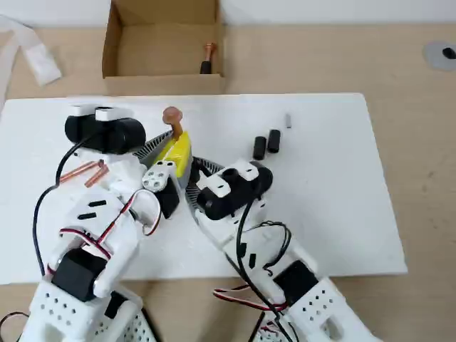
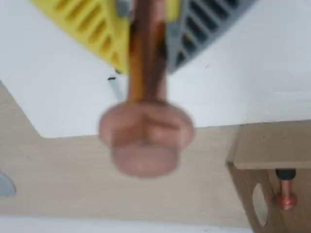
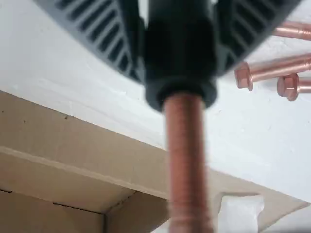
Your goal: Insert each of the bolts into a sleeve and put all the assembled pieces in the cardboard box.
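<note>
Fingers (image 2: 92, 29) of my left gripper (image 2: 146, 48), one yellow and one grey, are clamped on the shank of a copper bolt (image 2: 146, 141), its round head sticking out past them; from the high view that head sits over the far part of the white board (image 1: 342, 199), just short of the cardboard box (image 1: 110, 50). My right gripper (image 3: 180, 29) has its dark fingers (image 3: 97, 29) closed tight on a black sleeve (image 3: 180, 63), and a threaded copper shank runs out of the sleeve's end; I cannot tell whether that shank belongs to the bolt in my left gripper, though the two arms meet nose to nose over the board. One assembled piece (image 1: 207, 58) already lies inside the box, against its right wall; two spare sleeves (image 1: 266, 144) stand side by side on the board, well apart from the grippers; three loose bolts (image 3: 272, 68) lie together on the board beside my left arm. Box and board both rest on the wooden bench (image 1: 420, 142).
</note>
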Robot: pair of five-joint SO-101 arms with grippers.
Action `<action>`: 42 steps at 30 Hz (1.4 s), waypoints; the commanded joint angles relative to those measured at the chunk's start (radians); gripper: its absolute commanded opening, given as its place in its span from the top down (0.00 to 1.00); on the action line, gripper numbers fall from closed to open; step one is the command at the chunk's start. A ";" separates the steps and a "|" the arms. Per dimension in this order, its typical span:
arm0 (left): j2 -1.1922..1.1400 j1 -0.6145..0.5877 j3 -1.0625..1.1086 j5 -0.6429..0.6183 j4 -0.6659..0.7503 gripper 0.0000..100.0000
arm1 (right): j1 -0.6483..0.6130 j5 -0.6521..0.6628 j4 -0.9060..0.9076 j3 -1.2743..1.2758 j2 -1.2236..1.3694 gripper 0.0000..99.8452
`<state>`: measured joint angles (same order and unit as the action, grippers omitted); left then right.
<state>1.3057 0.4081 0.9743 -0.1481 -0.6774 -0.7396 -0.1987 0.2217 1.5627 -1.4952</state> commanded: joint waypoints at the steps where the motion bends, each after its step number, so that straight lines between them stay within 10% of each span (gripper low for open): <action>1: -0.002 0.017 -0.006 -0.002 -0.003 0.99 | 0.018 -0.011 -0.006 -0.027 -0.016 0.99; 29: -0.002 0.034 0.032 -0.009 -0.011 0.91 | 0.018 -0.011 -0.006 -0.028 -0.016 0.99; 42: -0.002 -0.002 -0.241 -0.005 -0.367 0.86 | 0.067 -0.009 -0.006 -0.085 0.004 0.99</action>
<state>1.3011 0.4373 0.8638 -0.1557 -0.9766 -0.7227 -0.2002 0.2217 1.5627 -1.4937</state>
